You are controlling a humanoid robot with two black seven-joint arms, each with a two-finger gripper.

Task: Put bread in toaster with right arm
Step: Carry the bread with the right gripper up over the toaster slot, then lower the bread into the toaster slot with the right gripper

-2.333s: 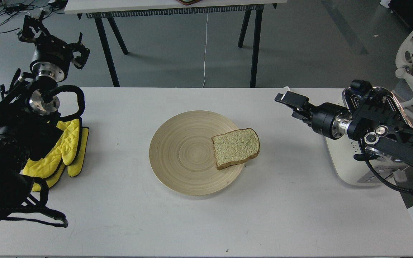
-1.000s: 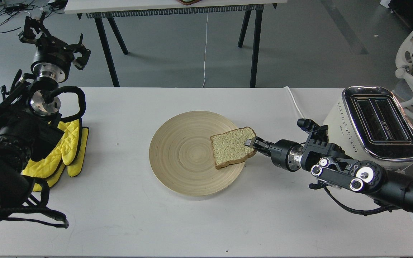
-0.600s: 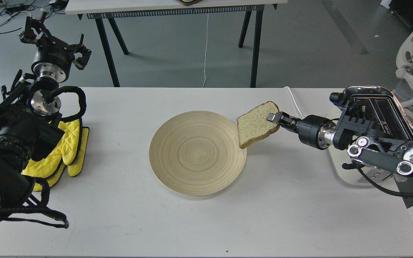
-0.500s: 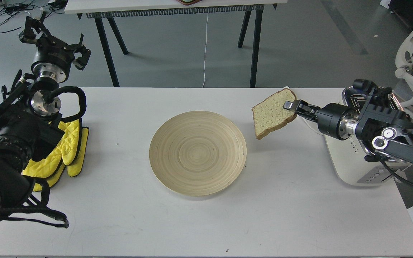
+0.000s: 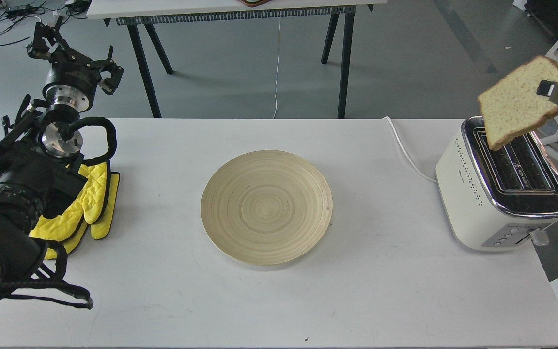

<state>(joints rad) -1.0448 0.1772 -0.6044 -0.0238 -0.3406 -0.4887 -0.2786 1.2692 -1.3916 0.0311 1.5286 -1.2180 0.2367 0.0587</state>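
1. Bread (image 5: 519, 109) hung in the air at the far right of the head view, tilted, its domed crust up and its lower corner above the far end of the toaster (image 5: 502, 194), not yet in a slot.
2. Right gripper (image 5: 552, 91) reached in from the right edge, only its black fingers showing; they were clamped on the slice's upper right edge, so the bread extended left and down from the jaws.
3. Toaster stood on the right part of the white table (image 5: 162, 291), chrome top and both slots uncovered, with its white cord (image 5: 407, 152) running left and far across the tabletop.
4. Round wooden plate (image 5: 267, 207) lay at the table's middle, well apart from the toaster.
5. Left gripper (image 5: 73, 51) was raised at the far left, beyond the table edge, its fingers spread apart and holding nothing.
6. Yellow mitts (image 5: 87, 206) lay on the table's left side, beside the left arm.
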